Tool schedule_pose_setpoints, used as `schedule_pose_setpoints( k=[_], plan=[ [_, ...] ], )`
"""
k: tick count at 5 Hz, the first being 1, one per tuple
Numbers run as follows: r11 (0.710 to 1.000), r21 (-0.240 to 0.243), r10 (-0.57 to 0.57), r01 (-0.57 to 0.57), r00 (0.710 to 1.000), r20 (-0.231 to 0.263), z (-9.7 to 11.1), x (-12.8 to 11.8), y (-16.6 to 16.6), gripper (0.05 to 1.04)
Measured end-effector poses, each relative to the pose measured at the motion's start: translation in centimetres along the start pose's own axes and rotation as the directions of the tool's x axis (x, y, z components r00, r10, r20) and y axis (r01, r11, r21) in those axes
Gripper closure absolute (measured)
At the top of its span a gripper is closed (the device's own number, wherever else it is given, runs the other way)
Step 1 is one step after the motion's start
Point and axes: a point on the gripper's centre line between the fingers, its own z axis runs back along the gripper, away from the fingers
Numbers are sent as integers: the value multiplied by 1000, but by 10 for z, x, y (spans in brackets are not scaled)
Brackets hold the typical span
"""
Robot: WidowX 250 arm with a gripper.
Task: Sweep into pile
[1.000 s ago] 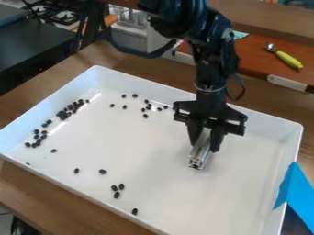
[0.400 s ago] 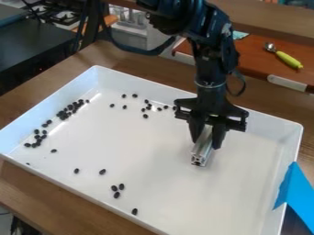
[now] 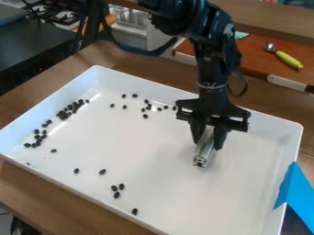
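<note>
My gripper (image 3: 208, 141) hangs over the right-centre of the white tray, shut on a short silver metal bar (image 3: 204, 153) whose near end points toward the camera. Whether the bar touches the tray floor I cannot tell. Dark beans (image 3: 69, 109) lie in a dense band along the tray's left wall, with more (image 3: 38, 137) toward its left corner. Several looser beans (image 3: 146, 108) are spread near the back wall, left of the gripper. At the front left, a few beans (image 3: 116, 188) lie scattered, one (image 3: 135, 211) close to the front wall.
The white tray (image 3: 239, 193) has raised walls all round and stands on a brown wooden table (image 3: 46, 196). A blue piece (image 3: 297, 186) overlaps its right wall. Behind, a spoon with a yellow-green handle (image 3: 288, 59) rests on a reddish-brown surface.
The gripper and bar shifted a little to the right. The beans have kept their places.
</note>
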Motion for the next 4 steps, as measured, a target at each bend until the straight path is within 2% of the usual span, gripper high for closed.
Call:
schedule_pose_setpoints(
  k=[2,4],
  plan=[
    [1000,8,-8,8,1000,22,0,1,-8,691],
    [999,36,-1,0,1000,20,-10,3,-3,691]
  ],
)
